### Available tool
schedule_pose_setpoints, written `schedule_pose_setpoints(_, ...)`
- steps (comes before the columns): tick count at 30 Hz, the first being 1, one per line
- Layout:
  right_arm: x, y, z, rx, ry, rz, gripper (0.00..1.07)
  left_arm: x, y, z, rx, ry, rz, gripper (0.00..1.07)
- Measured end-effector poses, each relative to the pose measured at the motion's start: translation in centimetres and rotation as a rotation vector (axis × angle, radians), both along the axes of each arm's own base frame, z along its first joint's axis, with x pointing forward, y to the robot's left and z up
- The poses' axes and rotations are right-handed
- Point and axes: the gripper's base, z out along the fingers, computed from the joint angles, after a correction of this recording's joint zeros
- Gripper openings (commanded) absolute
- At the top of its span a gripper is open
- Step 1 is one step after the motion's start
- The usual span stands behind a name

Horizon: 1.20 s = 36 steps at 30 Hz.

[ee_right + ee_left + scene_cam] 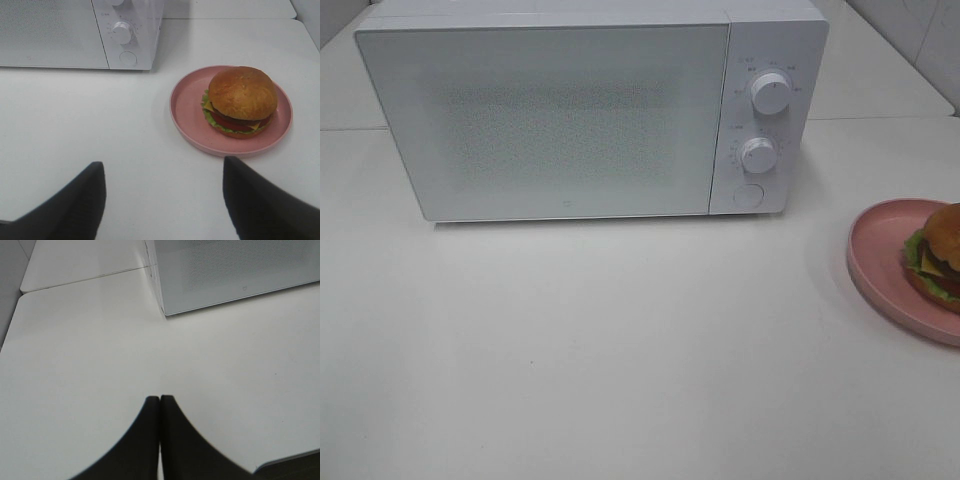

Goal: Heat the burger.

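The burger (242, 100), with a golden-brown bun, lettuce, cheese and tomato, sits on a pink plate (188, 115). In the high view the burger (937, 256) and plate (880, 262) are cut off by the right edge of the picture. My right gripper (164, 170) stands open above the table, short of the plate, with nothing between its dark fingers (82, 192). My left gripper (159, 399) is shut and empty, hovering over bare table to the left of the microwave. Neither gripper shows in the high view.
A white microwave (570, 110) stands at the back with its door closed, two knobs (771, 93) and a round button (748, 195) on its right panel. A table seam (85, 277) runs behind its left corner.
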Motion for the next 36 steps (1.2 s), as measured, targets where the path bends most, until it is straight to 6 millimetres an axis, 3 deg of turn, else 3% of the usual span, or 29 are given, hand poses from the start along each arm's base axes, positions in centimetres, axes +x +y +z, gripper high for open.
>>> schedule_pose_setpoints(36,0.01,0.01,0.00,0.000,0.000,-0.015,0.64,-0.03,0.06,-0.01,0.005,0.000,-0.025,0.00)
